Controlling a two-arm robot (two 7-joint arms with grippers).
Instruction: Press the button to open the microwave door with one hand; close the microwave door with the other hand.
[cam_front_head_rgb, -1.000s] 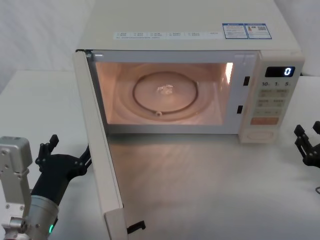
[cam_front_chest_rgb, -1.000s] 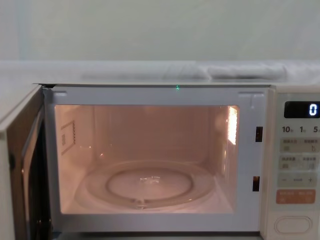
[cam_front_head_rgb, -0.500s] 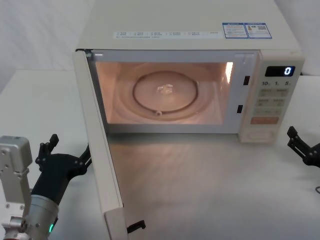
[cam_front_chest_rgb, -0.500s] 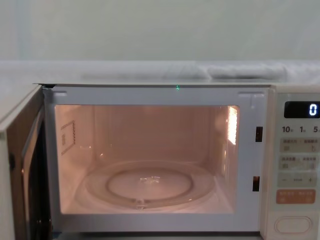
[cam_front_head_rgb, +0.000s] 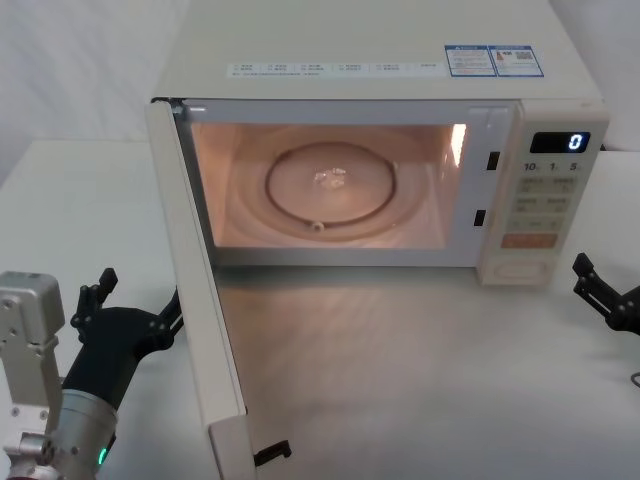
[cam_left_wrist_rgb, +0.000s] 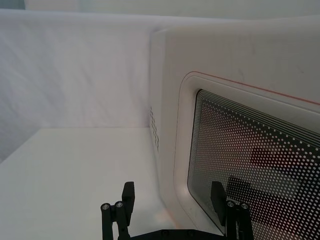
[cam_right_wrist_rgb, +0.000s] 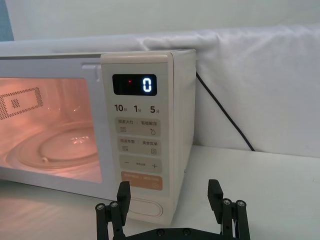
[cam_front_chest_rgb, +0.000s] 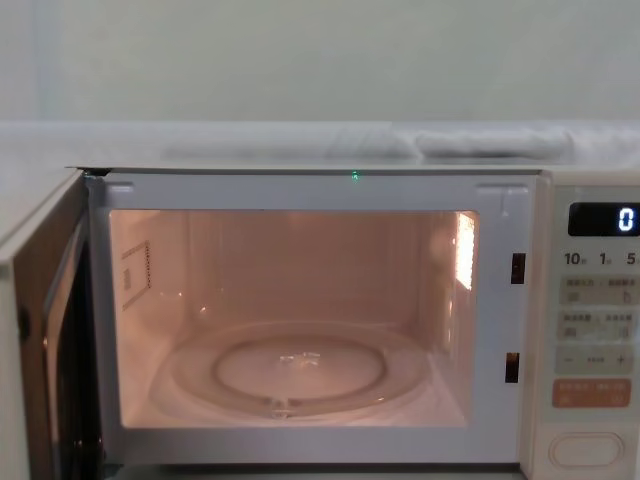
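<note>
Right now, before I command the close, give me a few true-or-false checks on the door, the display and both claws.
1. The microwave door stands wide open. True.
2. The display reads 5. False: it reads 0.
3. The left claw sits beside the door's outer face, fingers spread. True.
4. The right claw is pressing the button. False: it hangs off to the right of the microwave, clear of the panel.
5. A dish of food sits on the turntable. False: the glass turntable is bare.

microwave door (cam_front_chest_rgb: 35, 330) open — cavity lit
</note>
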